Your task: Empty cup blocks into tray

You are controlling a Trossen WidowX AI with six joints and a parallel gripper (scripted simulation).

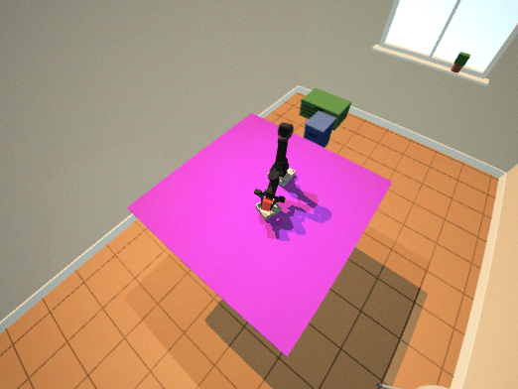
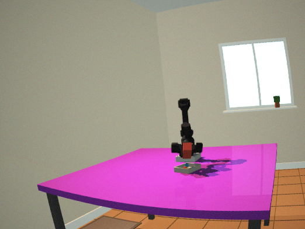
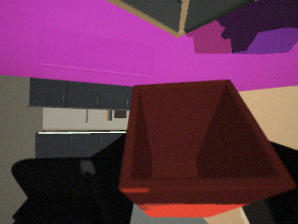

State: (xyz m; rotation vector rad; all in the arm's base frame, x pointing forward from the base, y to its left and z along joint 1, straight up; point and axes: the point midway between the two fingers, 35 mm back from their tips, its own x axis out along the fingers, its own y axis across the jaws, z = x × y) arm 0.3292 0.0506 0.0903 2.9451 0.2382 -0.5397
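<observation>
The tray [image 1: 276,214] [image 2: 179,170] on the counter [image 1: 223,248] [image 2: 131,187] [image 3: 60,45] holds small blocks [image 2: 186,165]. Above it, the tool [image 1: 268,198] [image 2: 187,148] [image 3: 174,125] grips the tipped red cup [image 1: 267,203] [image 2: 187,150] [image 3: 187,130], seemingly empty inside. Pouring looks finished; only keeping the cup off the tray remains.

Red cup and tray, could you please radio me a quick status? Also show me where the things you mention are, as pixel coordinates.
Gripper [image 1: 268,198] [image 2: 187,149] shut on red cup [image 1: 267,204] [image 2: 187,150] [image 3: 175,125], above tray [image 1: 269,216] [image 2: 182,170]. Cup interior looks empty. Blocks [image 2: 187,165] in tray. Nothing visibly blocking.

Domestic interior, apparently a kitchen — dark cabinets [image 3: 50,91] in two rows, upper and lower, with a pale counter [image 3: 82,132] between. Tiled floor [image 1: 114,268] [image 2: 287,185]; window [image 1: 449,30] [image 2: 256,74] noted — potted plant [image 1: 460,62] [image 2: 277,101] on sill.
</observation>
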